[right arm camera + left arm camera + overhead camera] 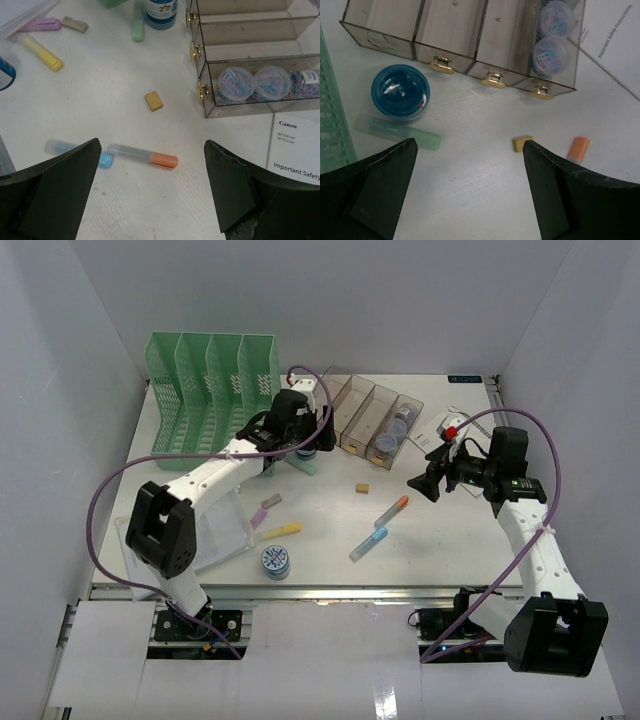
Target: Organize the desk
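From above, the desk (450, 530) fills the floor of the white-walled booth, its rail along the front edge. The widest bare stretch lies toward the front right corner. A green file rack (210, 390) stands at the far left corner and a clear tray (375, 415) sits at the middle of the far edge, with papers (440, 430) beside it toward the right edge. The left gripper (305, 445) hangs between rack and tray. The right gripper (420, 483) hovers near the right edge, pointing left. Mid-desk lie an eraser (363, 487), an orange-capped marker (392, 511), a blue marker (368, 544) and a yellow marker (280, 532). A round jar (276, 561) stands near the front edge.

The left wrist camera shows its fingers spread wide with nothing between them. Below are a blue-topped jar (400, 91) and a green marker (397, 131) just beside the rack — both partly hidden under the arm from above. The tray's brass knobs face the camera.

The right wrist camera shows jaws equally wide, holding nothing, above the orange-capped marker. Here the tray's compartment nearest the right edge is plain — three round tubs of paper clips (272, 82), one on its side.
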{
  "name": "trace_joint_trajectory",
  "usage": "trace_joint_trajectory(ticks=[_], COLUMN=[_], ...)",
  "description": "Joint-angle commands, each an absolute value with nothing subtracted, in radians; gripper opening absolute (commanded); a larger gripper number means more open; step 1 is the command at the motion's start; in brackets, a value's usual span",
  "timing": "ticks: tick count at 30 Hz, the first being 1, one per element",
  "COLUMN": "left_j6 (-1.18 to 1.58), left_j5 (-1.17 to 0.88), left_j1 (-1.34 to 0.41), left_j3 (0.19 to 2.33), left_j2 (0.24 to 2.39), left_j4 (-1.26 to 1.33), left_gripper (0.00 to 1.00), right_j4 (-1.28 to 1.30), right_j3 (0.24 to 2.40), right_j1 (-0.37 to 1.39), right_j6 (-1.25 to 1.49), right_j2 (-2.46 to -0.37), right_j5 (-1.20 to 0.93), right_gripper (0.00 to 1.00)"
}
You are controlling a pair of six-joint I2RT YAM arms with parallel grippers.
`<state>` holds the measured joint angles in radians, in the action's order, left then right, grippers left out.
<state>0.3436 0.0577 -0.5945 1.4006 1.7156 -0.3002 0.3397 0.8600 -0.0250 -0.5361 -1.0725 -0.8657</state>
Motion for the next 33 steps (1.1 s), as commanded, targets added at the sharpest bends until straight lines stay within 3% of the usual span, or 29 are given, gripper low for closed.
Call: trace_joint_trajectory(ticks=[1,13,24,33], left_j6=[0.188,0.079,0.049,0.072], left_j5=[0.178,0.264,0.254,0.164], left_j1=[-0.591,-0.564,-0.523,-0.518], left_j3=[1.568,1.795,1.804,1.787], left_j2=[1.83,2.076,2.136,2.148], left_j4=[-0.41,-0.5,-0.502,-0.502], left_gripper=[0.98,0.98,0.98,0.89], right_j4=[0.308,0.319,0.319,0.319], right_j3=[0.862,0.861,0.861,0.858], right_j1=[-0.026,-0.027,-0.028,-0.029], right_j6=[-0.552,-0.57,-0.575,-0.577], right_j2=[-1.023,-1.032,-1.059,-1.075], right_j5=[-0.905,-0.899,-0.888,-0.878], right_gripper=[0.9,0.9,0.9,0.9])
